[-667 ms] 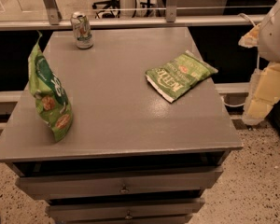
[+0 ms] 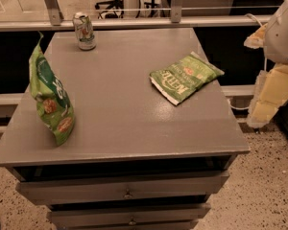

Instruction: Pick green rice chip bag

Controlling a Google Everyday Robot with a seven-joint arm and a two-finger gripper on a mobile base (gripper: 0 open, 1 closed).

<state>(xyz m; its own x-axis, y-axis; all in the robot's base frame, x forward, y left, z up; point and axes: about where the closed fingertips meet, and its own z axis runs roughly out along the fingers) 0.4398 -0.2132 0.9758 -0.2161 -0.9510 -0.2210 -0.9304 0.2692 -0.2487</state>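
the arm [image 2: 284, 30] comes in at the right edge, white and rounded high up, with pale yellow parts below it. the gripper [image 2: 260, 115] hangs from there, pointing down and slightly left, held in the air and touching nothing.

No visible change, gripper [image 2: 268, 102] off the table's [image 2: 125, 123] right side in the same place
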